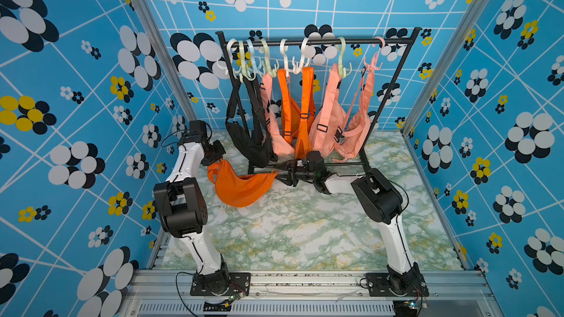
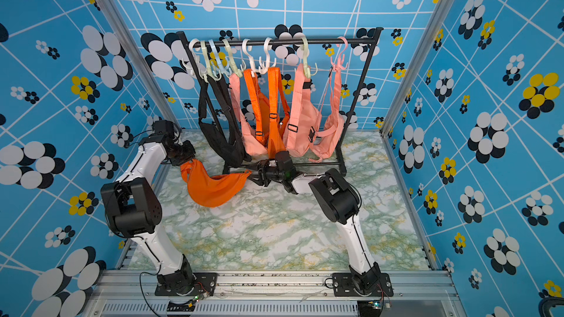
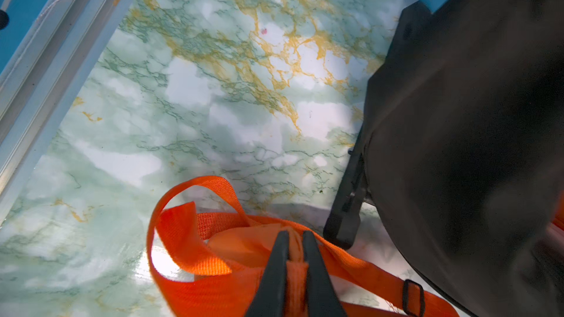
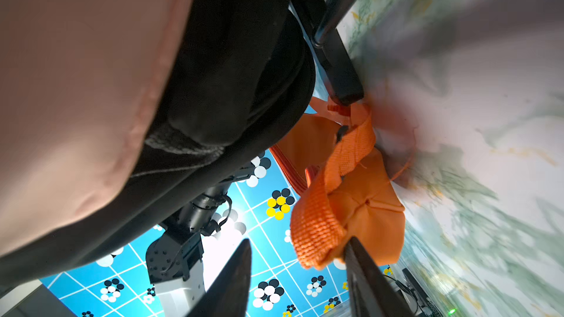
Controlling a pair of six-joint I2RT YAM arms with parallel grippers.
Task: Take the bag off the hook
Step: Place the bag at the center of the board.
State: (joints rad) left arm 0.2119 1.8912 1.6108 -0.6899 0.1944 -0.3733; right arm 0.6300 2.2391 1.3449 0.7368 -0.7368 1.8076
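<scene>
Since the task turns on one item, it is located first: the orange fabric sling bag [image 1: 238, 187] is clear of the pastel plastic hooks [image 1: 284, 56] on the black metal rack [image 1: 323, 42]. It sags low over the marble-patterned bench [image 1: 305, 227], at about ten o'clock from the bench's middle in both top views. Whether its belly touches the surface cannot be told. The rack stands at twelve o'clock with other bags hanging on it, the black sling bag [image 1: 253, 144] nearest.

Left tool [image 3: 295, 234]: jaws closed almost together, pinching orange fabric at the bag's ten o'clock end, beside a loop of the orange webbing strap [image 3: 213, 184].

Right tool [image 4: 299, 240]: jaws well apart at the bag's three o'clock end. Bunched webbing lies against one jaw only and is not clamped.

Handling, as judged: light, limp cloth with no stiffness. It will fold and swing from any single hold, and the loose strap could snag the rack's foot. The webbing is coarse and should resist slipping. The best hold appears to be the strap or its stitched root, not the smooth body panel.
</scene>
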